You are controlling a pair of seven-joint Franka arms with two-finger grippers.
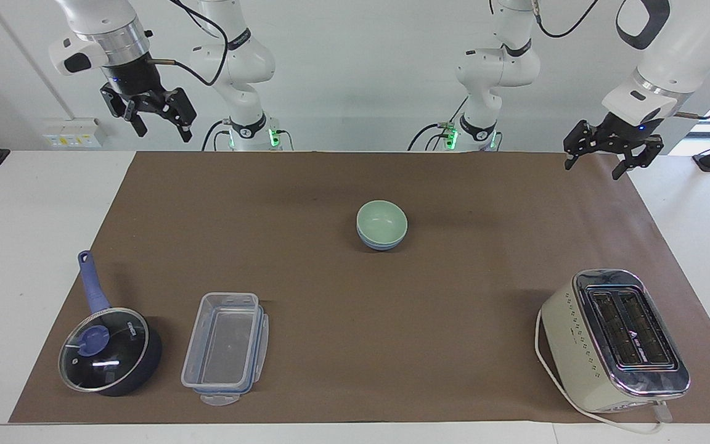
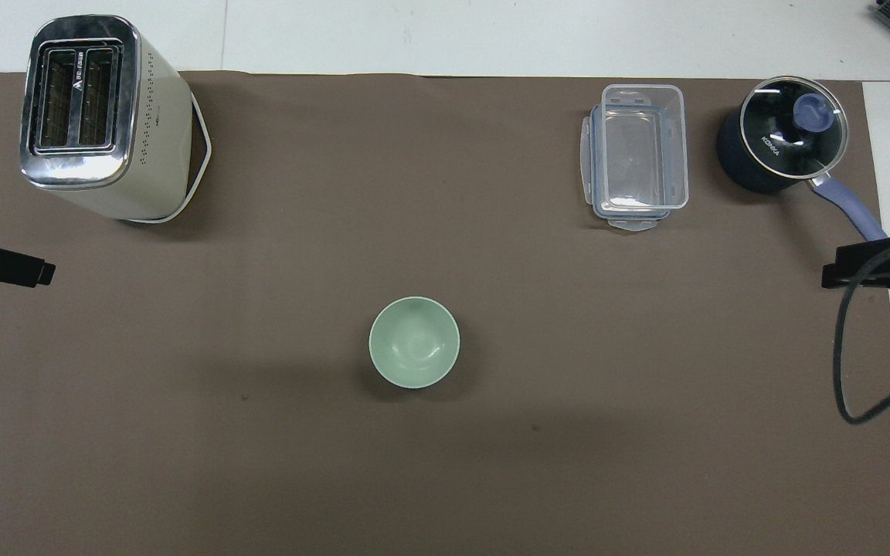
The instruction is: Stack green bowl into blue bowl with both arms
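Note:
The green bowl (image 1: 381, 221) sits nested inside the blue bowl (image 1: 381, 244) in the middle of the brown mat; only the blue bowl's lower rim shows under it. From overhead only the green bowl (image 2: 414, 341) shows. My right gripper (image 1: 159, 123) is open and empty, high in the air over the mat's edge at the right arm's end, its tip at the overhead view's edge (image 2: 862, 270). My left gripper (image 1: 595, 163) is open and empty, raised over the mat's edge at the left arm's end; one finger shows overhead (image 2: 5, 266).
A cream toaster (image 1: 614, 339) stands at the left arm's end, farther from the robots than the bowls. A clear plastic container (image 1: 227, 346) and a dark blue saucepan with glass lid (image 1: 108, 350) stand at the right arm's end, also farther away.

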